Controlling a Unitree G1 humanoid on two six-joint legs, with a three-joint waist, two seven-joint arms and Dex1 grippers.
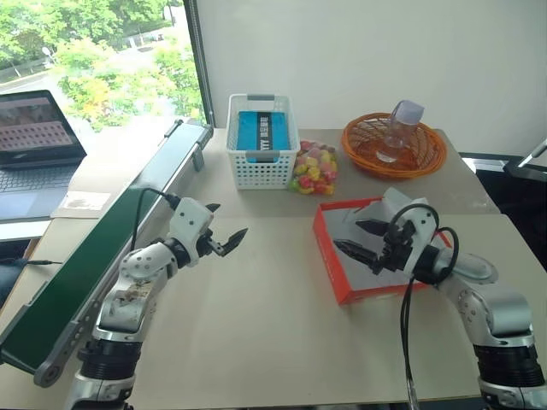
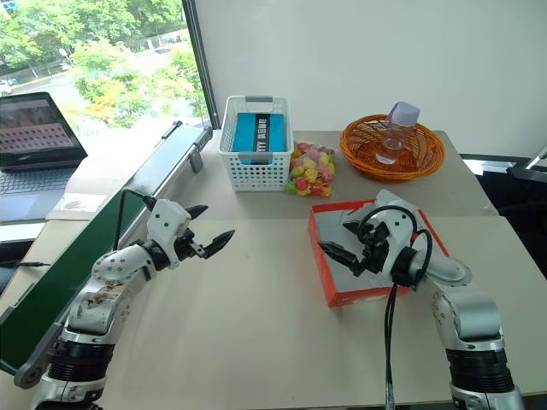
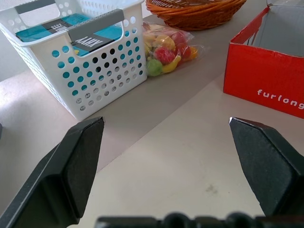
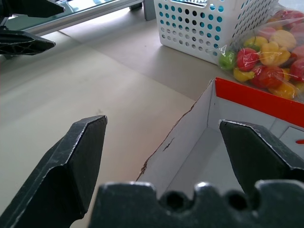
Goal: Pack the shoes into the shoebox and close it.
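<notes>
- The table (image 1: 256, 342) is pale beige, with a green conveyor belt (image 1: 102, 256) running along its left edge, long axis going from the near left corner away toward the window.
- The shoebox (image 2: 329, 278) lies open on the right half of the table, red outside and white inside. Its long axis runs from the robot away toward the far edge, turned a little so the near end swings right. Nothing can be made out inside it, though the right arm hides much of the interior; the lid cannot be told apart behind that arm.
- A white mesh basket (image 1: 261, 162) stands at the far middle, holding a blue packet (image 1: 262, 132).
- A round orange wicker basket (image 1: 395, 147) sits at the far right, with a clear bottle (image 1: 400, 128) in it.
- A bag of coloured toy fruit and vegetables lies just beside the white basket, between it and the shoebox's far end.
- The right gripper (image 2: 338, 237) hangs over the shoebox's left wall, pointing left and slightly down, its jaws spread wide and empty.
- The left gripper (image 1: 224, 229) hovers over bare table, well apart from the shoebox, pointing right toward it, jaws likewise spread and holding nothing.
- A laptop (image 1: 34, 149) stands beyond the conveyor at far left.
</notes>
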